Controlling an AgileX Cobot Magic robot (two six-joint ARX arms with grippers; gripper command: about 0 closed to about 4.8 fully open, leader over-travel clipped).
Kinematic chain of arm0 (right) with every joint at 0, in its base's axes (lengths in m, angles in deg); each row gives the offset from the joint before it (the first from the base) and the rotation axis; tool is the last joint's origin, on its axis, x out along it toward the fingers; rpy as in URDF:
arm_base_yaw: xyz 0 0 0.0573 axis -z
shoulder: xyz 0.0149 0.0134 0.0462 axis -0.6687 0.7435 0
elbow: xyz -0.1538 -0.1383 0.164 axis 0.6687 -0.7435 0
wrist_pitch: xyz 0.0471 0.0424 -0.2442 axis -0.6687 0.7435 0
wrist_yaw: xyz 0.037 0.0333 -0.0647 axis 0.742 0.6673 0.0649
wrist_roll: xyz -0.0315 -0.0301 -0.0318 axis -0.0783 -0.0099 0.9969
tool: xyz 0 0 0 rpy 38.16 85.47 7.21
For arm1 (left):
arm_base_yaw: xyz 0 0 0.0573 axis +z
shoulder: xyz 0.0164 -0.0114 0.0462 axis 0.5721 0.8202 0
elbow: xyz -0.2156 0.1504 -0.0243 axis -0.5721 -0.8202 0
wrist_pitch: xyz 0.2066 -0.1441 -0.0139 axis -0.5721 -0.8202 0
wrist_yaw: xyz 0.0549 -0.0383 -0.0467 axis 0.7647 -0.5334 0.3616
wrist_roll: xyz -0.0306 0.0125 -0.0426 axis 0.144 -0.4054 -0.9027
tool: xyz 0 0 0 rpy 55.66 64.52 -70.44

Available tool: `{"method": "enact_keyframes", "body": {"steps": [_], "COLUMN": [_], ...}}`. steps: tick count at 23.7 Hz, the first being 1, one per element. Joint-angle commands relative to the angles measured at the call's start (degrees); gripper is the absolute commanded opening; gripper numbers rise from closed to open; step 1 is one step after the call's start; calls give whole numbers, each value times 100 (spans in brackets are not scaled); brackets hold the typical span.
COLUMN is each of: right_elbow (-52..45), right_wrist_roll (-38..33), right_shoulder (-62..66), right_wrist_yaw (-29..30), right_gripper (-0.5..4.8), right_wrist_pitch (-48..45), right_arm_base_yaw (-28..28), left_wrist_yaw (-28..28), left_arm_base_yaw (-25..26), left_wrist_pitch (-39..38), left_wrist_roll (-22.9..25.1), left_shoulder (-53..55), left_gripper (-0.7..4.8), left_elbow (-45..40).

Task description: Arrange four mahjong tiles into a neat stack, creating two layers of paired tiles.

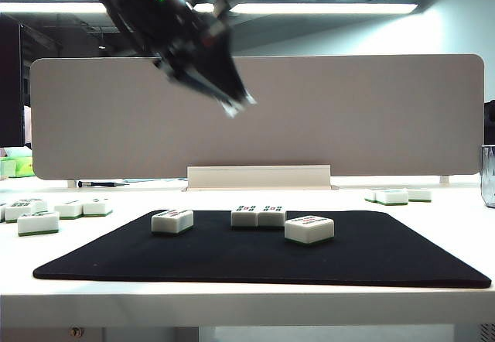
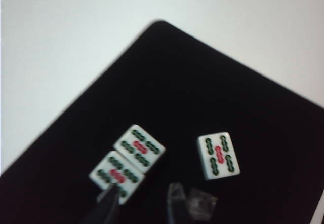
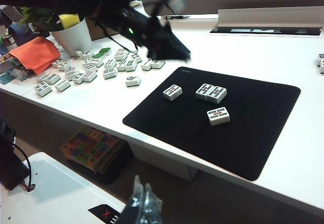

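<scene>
As tiles (image 1: 259,216) pair mid-mat (image 1: 387,265) | left end effector (image 1: 238,106) above | right end effector (image 3: 144,203) off-table

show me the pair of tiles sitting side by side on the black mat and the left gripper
pair of tiles (image 1: 258,216), exterior view, seam between the two touching tiles.
black mat (image 1: 232,261), exterior view, bare front area.
left gripper (image 1: 238,106), exterior view, fingertips above the mat.

The left arm (image 1: 166,25) is black, angular housing with a small green indicator light lit on its side and a pale grey block mounted near the wrist. The left gripper (image 1: 238,106) tapers to dark fingers with light tips. The right gripper (image 3: 143,203) shows translucent, plastic-like finger ends over a black body.
</scene>
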State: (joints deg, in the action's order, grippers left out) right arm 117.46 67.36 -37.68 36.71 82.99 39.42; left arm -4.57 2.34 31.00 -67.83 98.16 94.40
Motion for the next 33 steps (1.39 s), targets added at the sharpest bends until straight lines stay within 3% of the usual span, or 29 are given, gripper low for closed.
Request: {"method": "enact_keyframes", "body": {"steps": [1, 4, 7, 10, 17, 22, 25, 29, 31, 33], "right_elbow": [11, 11, 11, 11, 11, 11, 11, 11, 11, 11], "right_wrist_roll": [17, 17, 17, 17, 17, 17, 17, 17, 17, 20], "right_shoulder": [-72, -72, -72, -72, -72, -72, -72, -72, -72, -72], "right_wrist_yaw": [-72, -214, -251, -251, -251, -271, -437, -466, -466, -468], "right_gripper": [-1, -1, -1, -1, -1, -1, -1, -1, -1, -1], "right_wrist_pitch": [-68, -68, -68, -68, -68, -68, -68, -68, -68, -68], "right_arm_base_yaw": [-7, -7, -7, -7, -7, -7, -7, -7, -7, -7], "left_wrist_yaw": [42, 76, 540, 898, 1335, 1388, 1388, 1388, 1388, 1386], "left_arm_base_yaw": [-249, -577, -890, -1073, -1204, -1213, -1213, -1215, -1215, -1215], "left_wrist_pitch": [-26, -4, 33, 153, 822, 815, 807, 811, 811, 804], "left_wrist_roll": [162, 142, 118, -208, -1810, -1858, -1853, -1853, -1851, -1851], "left_shoulder": [267, 597, 872, 1084, 1589, 1696, 1714, 1714, 1714, 1714], "left_gripper": [198, 284, 287, 287, 285, 276, 214, 189, 108, 79], "left_elbow": [24, 24, 24, 24, 24, 22, 22, 22, 22, 22]}}
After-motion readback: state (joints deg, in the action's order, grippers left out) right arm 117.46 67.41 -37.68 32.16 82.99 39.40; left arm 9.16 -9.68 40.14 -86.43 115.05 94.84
